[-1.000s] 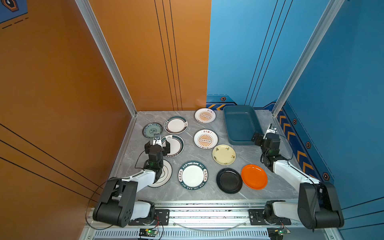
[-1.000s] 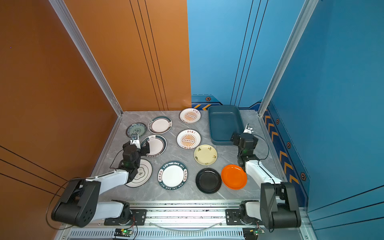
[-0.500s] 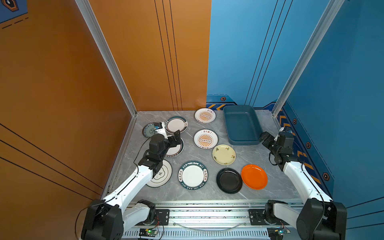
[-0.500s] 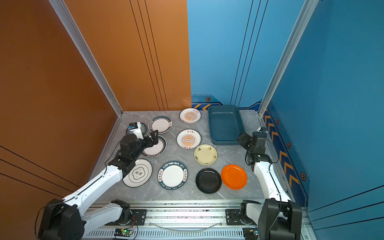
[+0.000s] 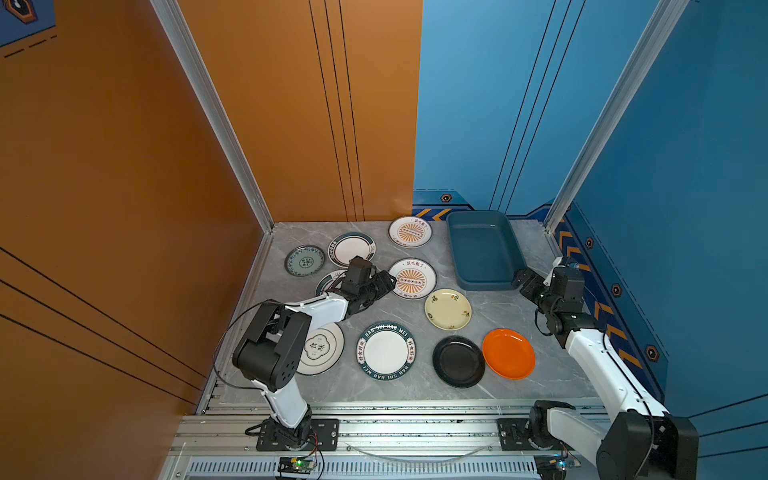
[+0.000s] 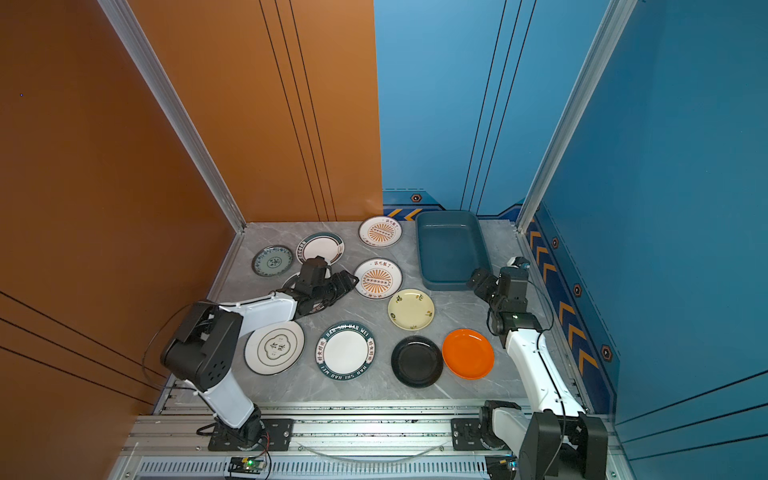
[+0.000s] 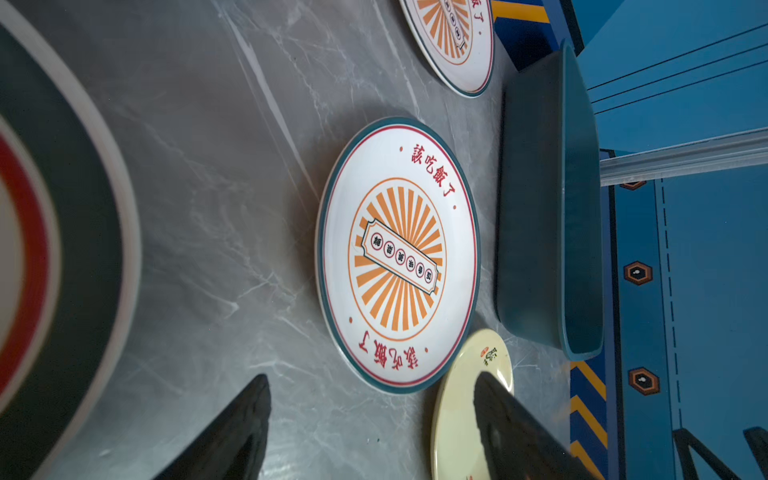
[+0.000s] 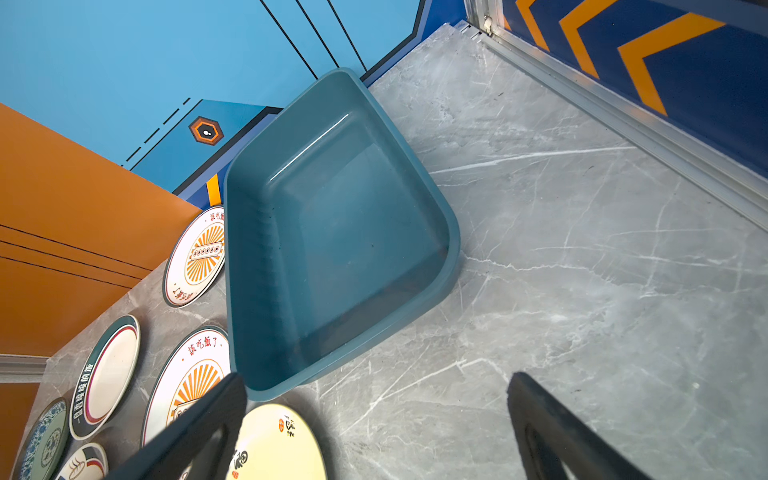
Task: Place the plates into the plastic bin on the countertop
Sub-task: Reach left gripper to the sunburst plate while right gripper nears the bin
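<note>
Plates, ten in all, lie flat on the grey marbled bench [image 5: 399, 307] in both top views, none in the bin [image 5: 482, 253], a dark teal tray with low flared walls at the far right, bare inside. Far back are a teal patterned plate [image 5: 304, 260], a green-rimmed plate [image 5: 352, 248] and the far sunburst plate [image 5: 410, 231]. Nearest are a grey-ringed white plate [image 5: 320, 349], a lettered green-rimmed plate [image 5: 386, 351], a black plate [image 5: 458, 361] and an orange plate [image 5: 508, 353]. The cream plate [image 5: 448, 309] sits between. The left hand [image 5: 380, 284] is just beside the near sunburst plate [image 5: 412, 278], and its arm covers most of a tenth plate [image 5: 326, 282]. The right hand [image 5: 524, 282] is at the bin's near right corner.

From the left wrist, the fingers [image 7: 241, 424] stand well apart with nothing between them. The near sunburst plate [image 7: 399, 255] is white with a teal edge, orange rays and red characters.

From the right wrist, the fingers [image 8: 199, 424] are spread wide and hold nothing, facing the bin [image 8: 340, 232].
</note>
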Action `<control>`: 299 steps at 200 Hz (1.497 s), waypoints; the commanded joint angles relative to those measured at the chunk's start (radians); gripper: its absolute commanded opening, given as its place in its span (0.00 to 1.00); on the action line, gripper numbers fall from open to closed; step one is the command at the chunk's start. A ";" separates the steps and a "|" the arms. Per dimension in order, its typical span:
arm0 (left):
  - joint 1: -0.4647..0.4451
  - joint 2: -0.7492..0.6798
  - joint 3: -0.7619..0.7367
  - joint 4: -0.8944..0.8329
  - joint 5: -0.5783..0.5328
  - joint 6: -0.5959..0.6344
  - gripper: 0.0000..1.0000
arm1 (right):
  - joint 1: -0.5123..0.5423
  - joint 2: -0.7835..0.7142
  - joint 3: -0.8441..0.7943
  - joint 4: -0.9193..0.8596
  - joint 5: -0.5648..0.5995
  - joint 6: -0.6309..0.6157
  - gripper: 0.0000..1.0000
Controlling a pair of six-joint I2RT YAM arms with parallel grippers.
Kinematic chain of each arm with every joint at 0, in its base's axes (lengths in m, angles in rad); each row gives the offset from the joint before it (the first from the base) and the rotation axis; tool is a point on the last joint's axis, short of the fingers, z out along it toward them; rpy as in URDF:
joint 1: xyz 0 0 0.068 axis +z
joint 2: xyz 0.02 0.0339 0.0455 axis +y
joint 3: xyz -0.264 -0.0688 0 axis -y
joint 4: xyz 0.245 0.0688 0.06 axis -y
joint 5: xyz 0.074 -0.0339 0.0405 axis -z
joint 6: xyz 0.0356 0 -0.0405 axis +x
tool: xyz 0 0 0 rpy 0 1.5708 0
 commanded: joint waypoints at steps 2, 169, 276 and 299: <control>-0.008 0.048 0.056 0.052 0.057 -0.068 0.74 | 0.007 -0.027 -0.018 -0.028 0.007 -0.009 1.00; 0.030 0.298 0.074 0.230 0.102 -0.081 0.49 | 0.004 -0.007 -0.002 -0.025 0.001 0.015 1.00; 0.058 0.381 0.037 0.361 0.150 -0.082 0.00 | 0.009 -0.022 -0.001 -0.050 -0.001 0.009 1.00; 0.064 0.370 0.034 0.361 0.158 -0.076 0.00 | 0.010 -0.033 -0.001 -0.059 -0.003 0.005 1.00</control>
